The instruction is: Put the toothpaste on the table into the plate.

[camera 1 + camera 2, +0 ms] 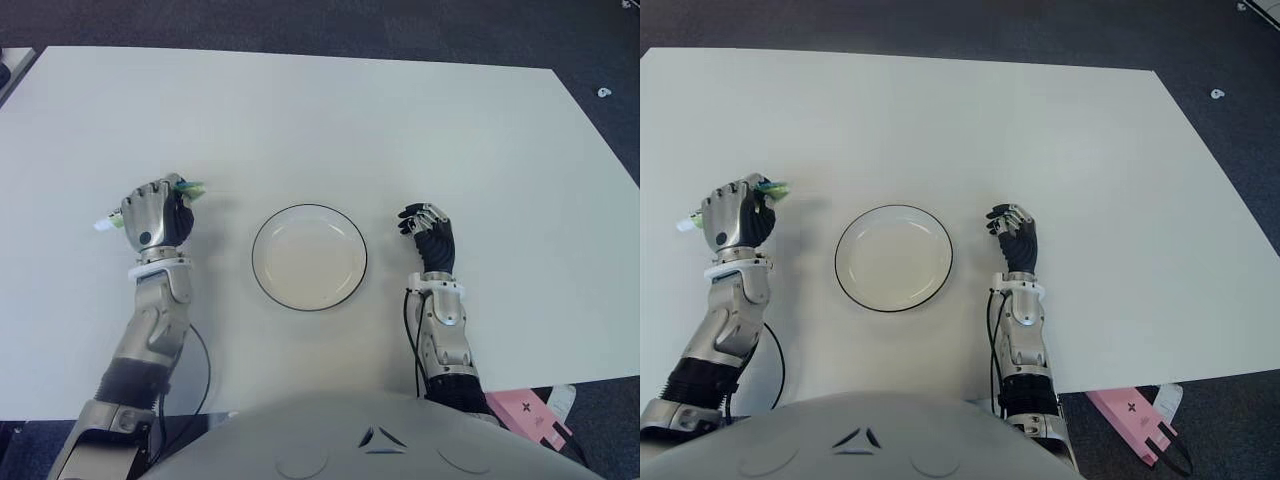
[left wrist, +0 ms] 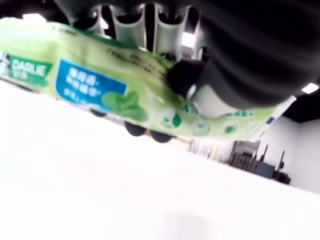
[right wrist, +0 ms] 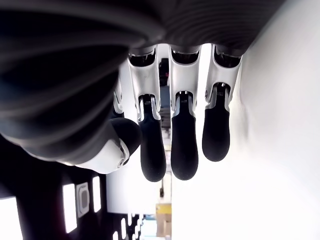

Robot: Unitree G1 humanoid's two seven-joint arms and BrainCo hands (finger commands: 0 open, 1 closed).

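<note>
Dark carpet surrounds a large white table [image 1: 330,120] that fills most of both eye views; its near edge is partly covered by the robot's own grey torso at the bottom of the frame.

At table centre sits a round white plate [image 1: 309,257] with a thin dark rim. It holds nothing.

To the left of the plate, apart from it, the left hand [image 1: 152,218] is curled around the toothpaste [image 2: 125,90], a green tube. In the eye views the fist covers nearly all of the tube: only a green end shows on the plate side and a pale end on the outer side. The left wrist view shows the tube's printed green face with a blue label, clamped between thumb and fingers just above the table; whether it touches the surface cannot be told.

To the right of the plate, the right hand [image 1: 429,232] holds nothing, its fingers [image 3: 184,145] loosely bent and hanging.

A pink object [image 1: 530,412] lies off the table's near right corner, partly cut off.
</note>
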